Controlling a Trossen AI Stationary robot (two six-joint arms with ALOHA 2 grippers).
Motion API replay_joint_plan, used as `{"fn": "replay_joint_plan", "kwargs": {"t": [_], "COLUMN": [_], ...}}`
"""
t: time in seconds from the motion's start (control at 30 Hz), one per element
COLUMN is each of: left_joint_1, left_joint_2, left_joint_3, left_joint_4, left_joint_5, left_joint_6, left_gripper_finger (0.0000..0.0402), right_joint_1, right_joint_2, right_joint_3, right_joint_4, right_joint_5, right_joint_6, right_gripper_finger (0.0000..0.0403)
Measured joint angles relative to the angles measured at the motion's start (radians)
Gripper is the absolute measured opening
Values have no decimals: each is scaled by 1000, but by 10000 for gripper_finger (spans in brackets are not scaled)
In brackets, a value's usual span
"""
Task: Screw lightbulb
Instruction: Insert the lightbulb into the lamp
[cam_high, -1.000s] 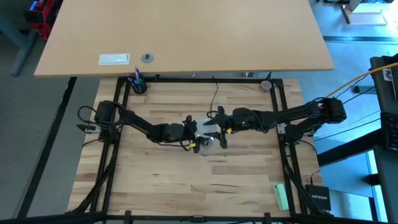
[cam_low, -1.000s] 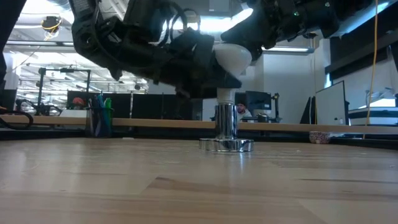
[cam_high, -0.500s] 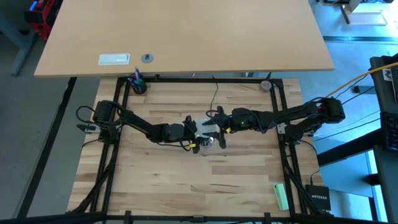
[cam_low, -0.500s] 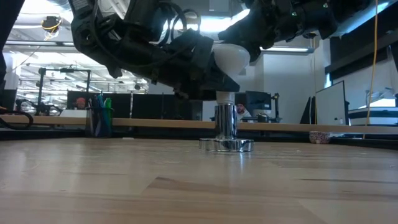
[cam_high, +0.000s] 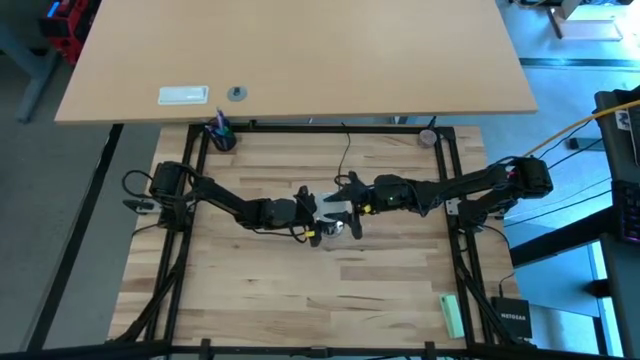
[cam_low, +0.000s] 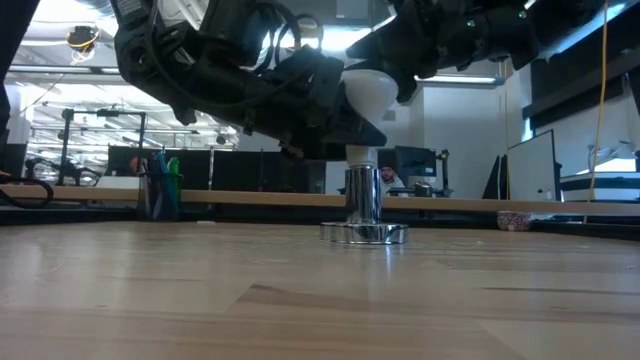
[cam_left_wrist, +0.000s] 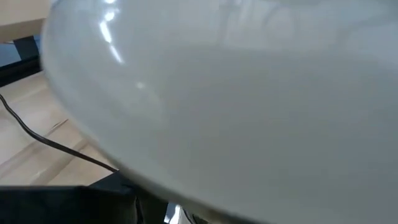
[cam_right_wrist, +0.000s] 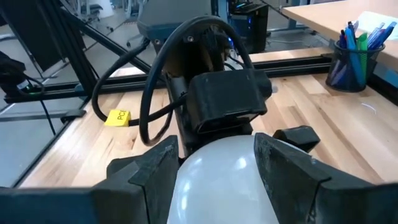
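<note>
The frosted white lightbulb (cam_low: 372, 92) stands upright at the table's middle. Its narrow lower end (cam_low: 357, 155) meets the top of the round silver socket (cam_low: 362, 205), whose wide foot rests on the wood. My right gripper (cam_right_wrist: 216, 149) comes from the table's right and is shut on the bulb's dome (cam_right_wrist: 217, 180). My left gripper (cam_high: 310, 212) is close against the bulb from the table's left. In the low view its dark body (cam_low: 320, 105) covers the bulb's left side. The bulb fills the left wrist view (cam_left_wrist: 217, 93). My right gripper pinches the bulb's rounded dome between its two fingers (cam_right_wrist: 155, 171), one on each side of the dome (cam_right_wrist: 186, 180). The fingers come from the table's right, slanting down over the dome's top. The bulb stays upright with its lower end on the socket.
The socket's thin black cord (cam_high: 347, 150) runs toward the far edge. A pen cup (cam_high: 221, 134) stands at the far left corner and a green object (cam_high: 452, 315) lies near the front right. Black frame rails (cam_high: 190, 200) border the table.
My right gripper has turned a little about the bulb's dome and shifted slightly toward the table's left, staying shut on it. The bulb stays upright on the socket.
</note>
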Motion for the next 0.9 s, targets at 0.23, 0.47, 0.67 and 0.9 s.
{"fn": "replay_joint_plan", "kwargs": {"t": [0.23,0.47,0.67,0.9], "left_joint_1": [0,-5,-1,2], "left_joint_2": [0,0,1,1], "left_joint_3": [16,27,28,28], "left_joint_4": [0,-20,-59,-62], "left_joint_5": [-11,-11,-19,-17], "left_joint_6": [-18,-5,15,19], "left_gripper_finger": [248,216,146,139], "right_joint_1": [1,1,0,0], "right_joint_2": [-45,-46,-46,-66], "right_joint_3": [-6,-6,-5,-6], "right_joint_4": [-21,-22,-22,-27], "right_joint_5": [-2,4,12,14], "right_joint_6": [10,2,-2,-1], "right_gripper_finger": [214,214,214,214]}}
